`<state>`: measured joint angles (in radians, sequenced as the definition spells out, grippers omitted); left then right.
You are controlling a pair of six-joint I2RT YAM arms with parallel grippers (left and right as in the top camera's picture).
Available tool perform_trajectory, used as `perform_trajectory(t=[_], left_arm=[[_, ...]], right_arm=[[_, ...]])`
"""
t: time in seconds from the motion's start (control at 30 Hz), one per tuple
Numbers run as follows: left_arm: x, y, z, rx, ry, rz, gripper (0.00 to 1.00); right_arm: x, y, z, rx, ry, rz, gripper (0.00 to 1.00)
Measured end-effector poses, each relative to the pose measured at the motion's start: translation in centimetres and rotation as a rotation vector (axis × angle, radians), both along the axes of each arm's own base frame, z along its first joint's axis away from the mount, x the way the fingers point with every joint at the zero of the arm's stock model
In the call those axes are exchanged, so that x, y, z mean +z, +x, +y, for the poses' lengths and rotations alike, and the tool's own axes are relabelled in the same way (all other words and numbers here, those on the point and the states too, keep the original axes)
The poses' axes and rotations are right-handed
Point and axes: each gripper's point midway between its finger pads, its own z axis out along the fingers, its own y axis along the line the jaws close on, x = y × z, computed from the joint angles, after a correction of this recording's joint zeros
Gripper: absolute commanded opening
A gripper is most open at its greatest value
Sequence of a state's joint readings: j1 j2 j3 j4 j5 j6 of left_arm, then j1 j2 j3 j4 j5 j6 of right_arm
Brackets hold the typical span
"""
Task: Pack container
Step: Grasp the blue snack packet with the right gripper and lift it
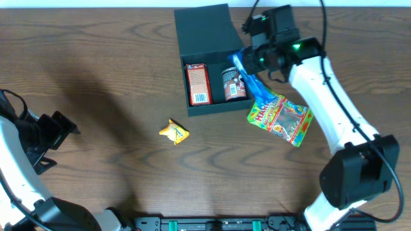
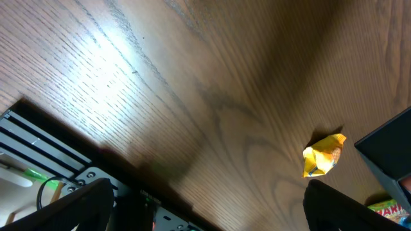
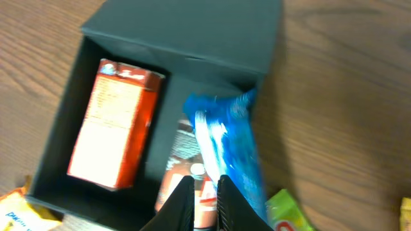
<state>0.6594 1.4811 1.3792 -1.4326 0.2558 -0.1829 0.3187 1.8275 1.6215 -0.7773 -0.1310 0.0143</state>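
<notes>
Right gripper [image 3: 209, 199] nearly closed beside blue packet [image 3: 225, 141] at right wall of container [image 3: 192, 38], hold unclear; left gripper [image 2: 205, 202] wide apart near left edge of table [image 1: 96, 64].

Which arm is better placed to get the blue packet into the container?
Right. The right gripper is right at the blue packet over the container edge; the left gripper hangs open, far off.

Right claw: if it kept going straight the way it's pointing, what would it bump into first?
Probably the blue packet. It lies right at the tips of the right claw, partly inside the container. The two may even be touching, because depth is hard to judge from here.
</notes>
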Motion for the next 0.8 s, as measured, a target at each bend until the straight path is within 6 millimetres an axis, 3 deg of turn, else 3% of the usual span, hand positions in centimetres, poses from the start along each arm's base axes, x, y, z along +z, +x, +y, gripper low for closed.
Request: perform_trajectory(t=[0.1,0.23,0.4,0.5,0.67,0.8], left_arm=[[0.0,0.0,0.0,0.0,0.0,0.0,0.95],[0.0,0.0,0.0,0.0,0.0,0.0,0.95],[0.0,0.0,0.0,0.0,0.0,0.0,0.95],[0.0,0.0,0.0,0.0,0.0,0.0,0.95],[0.0,0.0,0.0,0.0,0.0,0.0,0.95],[0.0,0.0,0.0,0.0,0.0,0.0,0.95]], right_arm=[[-0.1,-0.4,0.9,-0.037,-0.026,0.001,0.19],[-0.4,-0.5,0.2,-0.106,-0.129,-0.024,0.25],[-0.7,-0.9,-4.3,-0.239,-0.37,-0.046,0.34],[-1.4,-0.7,-6.0,-0.292,-0.428,-0.063,0.36],[-5.1,0.0,-8.1,-0.388,-0.301,-0.026,0.37],[-6.1,0.6,-9.1,-0.494,-0.131,0.015,0.43]])
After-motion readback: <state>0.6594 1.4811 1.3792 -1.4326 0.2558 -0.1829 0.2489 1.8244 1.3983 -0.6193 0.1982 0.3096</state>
